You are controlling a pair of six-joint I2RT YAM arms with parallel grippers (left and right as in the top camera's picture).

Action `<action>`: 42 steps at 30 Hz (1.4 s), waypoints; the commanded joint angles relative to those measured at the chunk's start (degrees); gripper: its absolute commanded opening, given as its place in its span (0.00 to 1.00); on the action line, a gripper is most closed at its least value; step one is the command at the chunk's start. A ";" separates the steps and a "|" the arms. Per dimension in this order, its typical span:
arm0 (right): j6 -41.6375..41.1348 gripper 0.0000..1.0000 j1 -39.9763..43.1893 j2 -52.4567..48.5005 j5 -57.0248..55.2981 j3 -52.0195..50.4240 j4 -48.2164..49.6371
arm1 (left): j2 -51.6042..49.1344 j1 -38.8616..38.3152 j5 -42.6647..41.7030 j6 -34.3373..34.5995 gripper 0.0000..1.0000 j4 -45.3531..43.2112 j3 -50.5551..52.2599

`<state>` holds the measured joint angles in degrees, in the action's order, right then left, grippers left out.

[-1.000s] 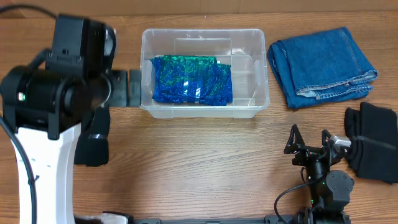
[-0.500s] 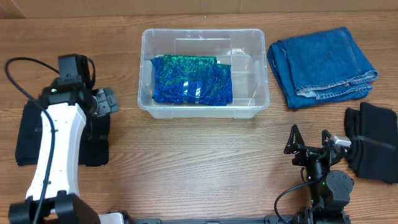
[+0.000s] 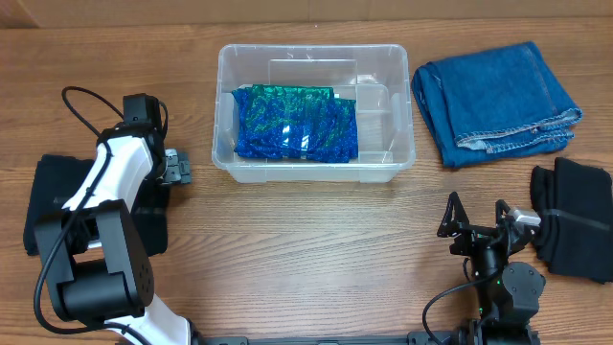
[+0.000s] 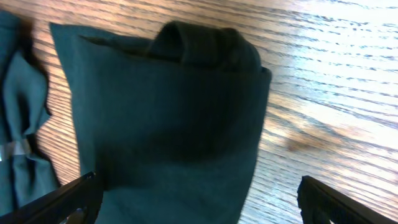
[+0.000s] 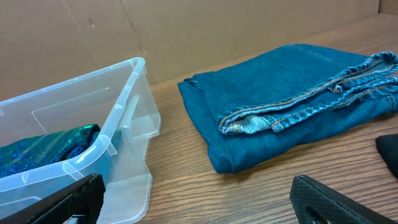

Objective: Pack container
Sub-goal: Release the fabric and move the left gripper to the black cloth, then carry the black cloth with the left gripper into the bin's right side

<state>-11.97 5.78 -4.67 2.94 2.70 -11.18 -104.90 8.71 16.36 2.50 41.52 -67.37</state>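
Over dark cloth (image 4: 168, 124): left fingers (image 4: 65, 200) wide apart, empty, straddling it for pickup
right fingers (image 5: 339, 199): wide apart, empty, parked
container (image 3: 311, 50): sparkly cloth (image 3: 295, 123) inside; jeans (image 3: 493, 96) beside

Bare wood of the bench (image 3: 306, 249) runs between the container (image 3: 409, 115) and the near edge: free passage. Inside it, a blue-green cloth (image 3: 297, 123) fills the left part; the right part is free. Folded jeans (image 3: 498, 101) occupy the far right corner, black clothes (image 3: 575, 216) the right edge, dark cloths (image 3: 46, 201) the left edge.
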 commanded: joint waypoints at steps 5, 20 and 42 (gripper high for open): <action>0.02 1.00 -0.26 0.31 -0.11 0.66 -0.07 | -2.60 1.81 2.08 -2.56 1.00 -1.14 0.15; 0.02 1.00 -0.24 0.31 -0.11 0.66 -0.07 | -7.85 1.73 -12.15 7.41 0.06 1.01 -4.61; 0.02 1.00 -0.24 0.31 -0.11 0.66 -0.07 | -9.66 -21.90 -27.52 14.49 0.04 24.63 -75.78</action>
<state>-11.99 5.80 -4.67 2.94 2.70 -11.22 -113.58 -5.28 -13.69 12.08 71.02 -142.76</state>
